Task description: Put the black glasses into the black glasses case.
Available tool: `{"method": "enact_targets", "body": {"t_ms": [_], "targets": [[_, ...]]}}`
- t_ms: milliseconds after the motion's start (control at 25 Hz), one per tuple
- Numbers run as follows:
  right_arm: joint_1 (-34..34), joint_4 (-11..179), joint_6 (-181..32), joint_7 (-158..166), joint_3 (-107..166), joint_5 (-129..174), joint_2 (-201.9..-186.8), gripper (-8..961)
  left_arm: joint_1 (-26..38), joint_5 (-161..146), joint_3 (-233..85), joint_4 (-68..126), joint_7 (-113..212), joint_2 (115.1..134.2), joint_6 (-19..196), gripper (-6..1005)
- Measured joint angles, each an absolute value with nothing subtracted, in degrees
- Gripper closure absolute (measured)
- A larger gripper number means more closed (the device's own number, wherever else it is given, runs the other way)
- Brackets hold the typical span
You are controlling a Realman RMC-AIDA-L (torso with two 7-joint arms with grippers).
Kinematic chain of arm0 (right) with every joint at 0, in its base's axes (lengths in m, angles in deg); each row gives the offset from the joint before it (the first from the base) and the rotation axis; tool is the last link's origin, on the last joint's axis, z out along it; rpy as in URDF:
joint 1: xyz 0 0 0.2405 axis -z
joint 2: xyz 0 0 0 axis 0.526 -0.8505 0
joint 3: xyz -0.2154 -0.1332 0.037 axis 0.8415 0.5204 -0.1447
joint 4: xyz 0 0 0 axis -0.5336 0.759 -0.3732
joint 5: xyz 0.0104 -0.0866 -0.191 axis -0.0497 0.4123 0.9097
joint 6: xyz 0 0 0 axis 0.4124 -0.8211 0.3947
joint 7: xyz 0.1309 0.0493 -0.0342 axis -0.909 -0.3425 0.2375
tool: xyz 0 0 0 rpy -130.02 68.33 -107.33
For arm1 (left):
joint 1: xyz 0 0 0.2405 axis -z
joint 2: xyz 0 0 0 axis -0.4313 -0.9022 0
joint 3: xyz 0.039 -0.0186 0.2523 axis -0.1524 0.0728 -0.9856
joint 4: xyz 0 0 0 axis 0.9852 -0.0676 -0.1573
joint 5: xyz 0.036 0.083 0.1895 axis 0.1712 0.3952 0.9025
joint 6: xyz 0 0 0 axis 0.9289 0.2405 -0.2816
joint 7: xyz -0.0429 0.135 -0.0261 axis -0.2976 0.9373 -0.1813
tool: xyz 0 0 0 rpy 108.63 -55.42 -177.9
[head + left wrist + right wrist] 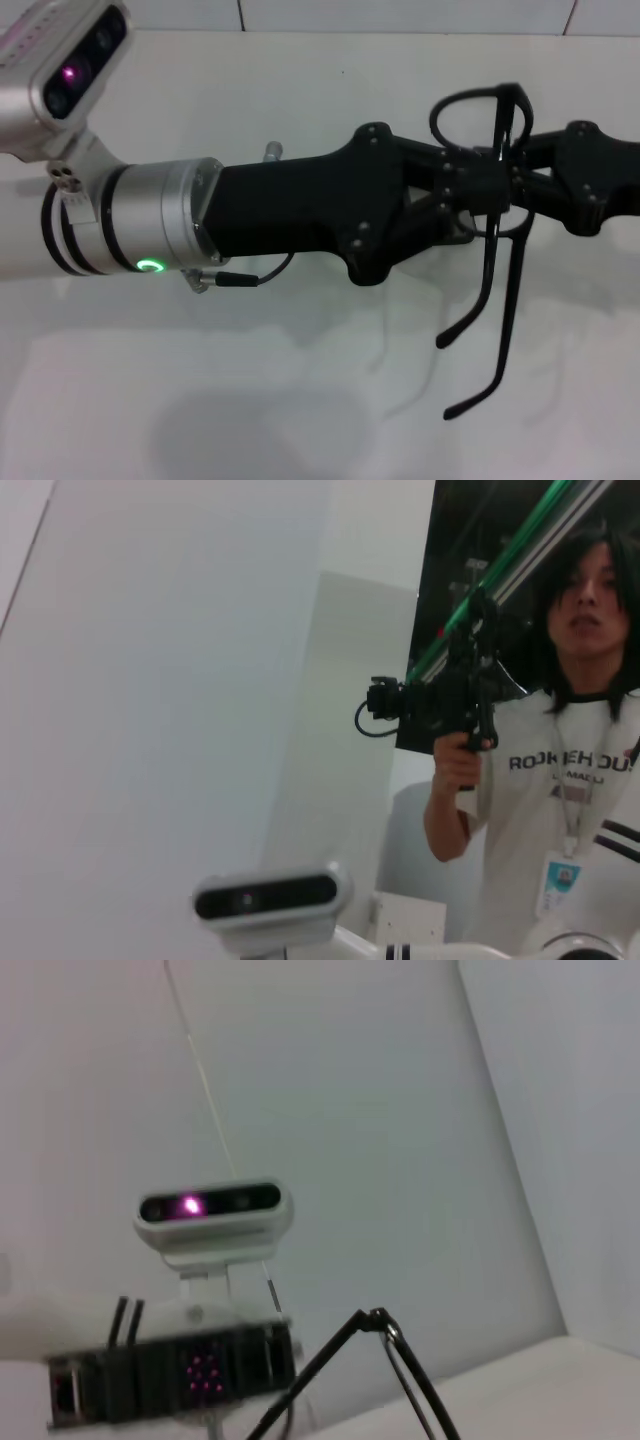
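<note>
The black glasses (497,235) hang in the air at the right of the head view. Their front stands upright and both slim temple arms trail down toward me. My left gripper (488,186) reaches across from the left and is shut on the frame's front. My right gripper (522,168) comes in from the right edge and meets the same frame from the other side, closed on it. In the right wrist view one hinge and two temple arms of the glasses (385,1335) show at the bottom. The black glasses case is out of view.
The white table (300,400) lies below both arms, with a tiled wall at the far edge. The other arm's camera shows in the left wrist view (268,898) and in the right wrist view (212,1208). A person holding a camera rig (570,780) stands beyond.
</note>
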State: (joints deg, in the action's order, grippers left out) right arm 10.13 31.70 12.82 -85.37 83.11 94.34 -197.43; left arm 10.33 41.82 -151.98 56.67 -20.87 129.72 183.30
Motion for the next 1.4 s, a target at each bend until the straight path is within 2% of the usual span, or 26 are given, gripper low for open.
{"method": "enact_targets", "body": {"t_ms": [1400], "targets": [[8.43,35.06,14.1,-82.03,83.1,87.5,-197.44,844,11.98,39.56,-152.42,52.39,-18.68,130.19,178.95,965]]}}
